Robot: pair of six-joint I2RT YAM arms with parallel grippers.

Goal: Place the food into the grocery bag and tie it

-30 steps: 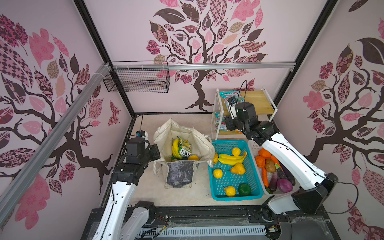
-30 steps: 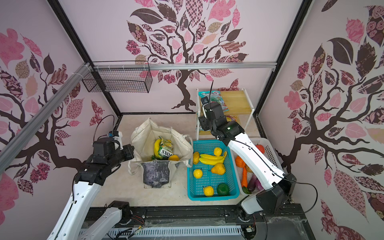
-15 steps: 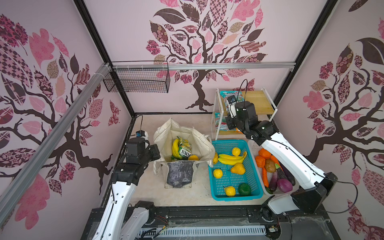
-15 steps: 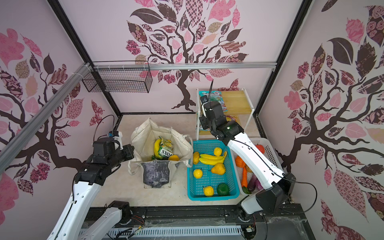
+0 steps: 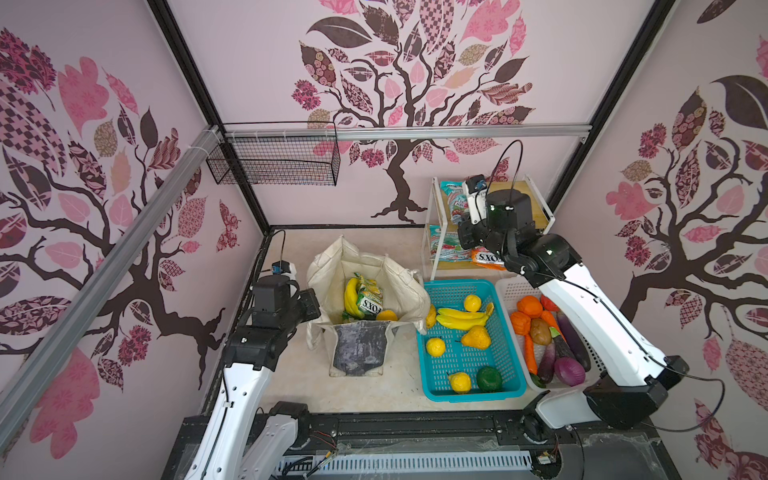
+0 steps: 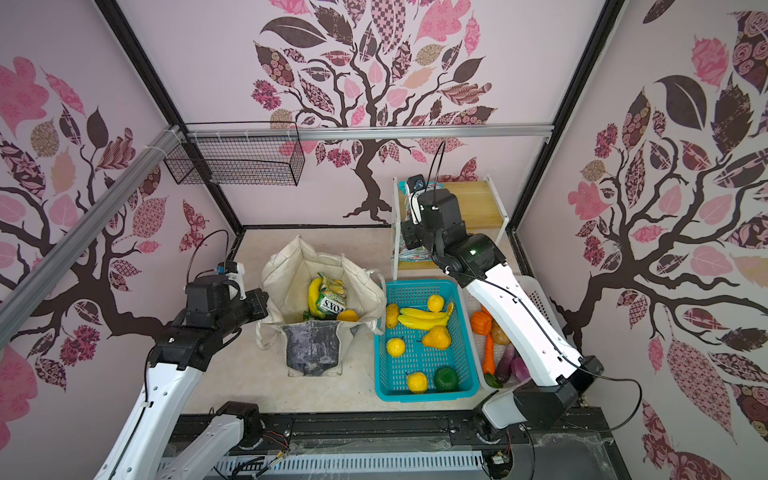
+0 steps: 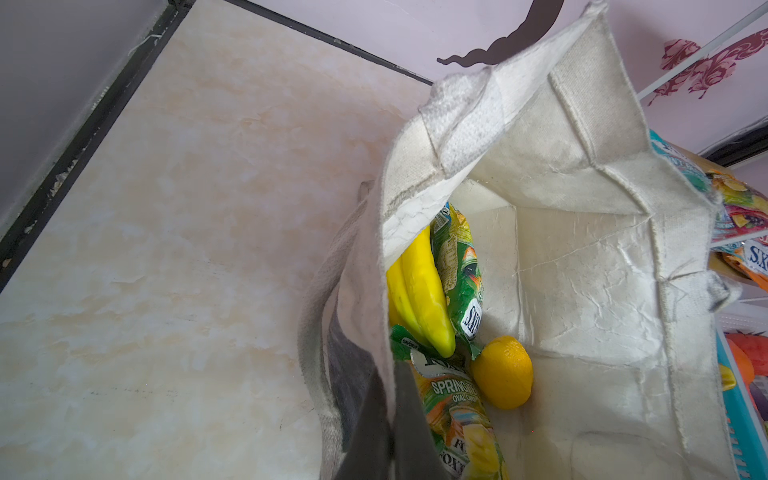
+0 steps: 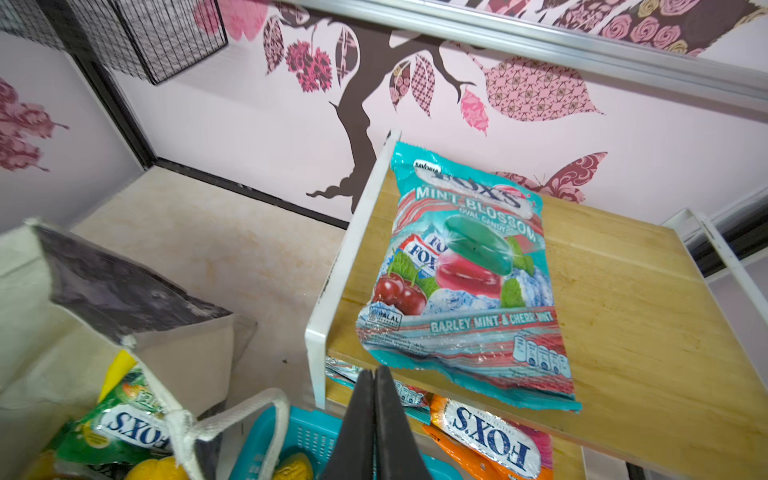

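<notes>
The cream grocery bag [image 5: 328, 266] [image 6: 286, 266] stands open at the middle, with yellow bananas [image 7: 419, 299], two green FOX'S packets [image 7: 457, 266] and a yellow round fruit [image 7: 503, 372] inside. My left gripper [image 5: 309, 303] [image 7: 390, 386] is shut on the bag's left rim. My right gripper [image 5: 463, 239] [image 8: 374, 374] is shut at the shelf's front left corner. Its tips are in the air and touch no packet; a teal packet [image 8: 340, 370] lies on the lower tier. Another teal packet [image 8: 465, 270] lies on the top board and an orange one [image 8: 490, 444] below.
A teal basket [image 5: 457, 286] with bananas and yellow, orange and green fruit sits right of the bag. A white basket [image 5: 509, 286] with vegetables is further right. The wooden two-tier shelf [image 5: 536, 203] stands at the back right. A black wire basket [image 5: 274, 162] hangs on the back wall.
My right gripper's jaws have closed from open, at the shelf's corner. The left arm and the bag have not moved.
</notes>
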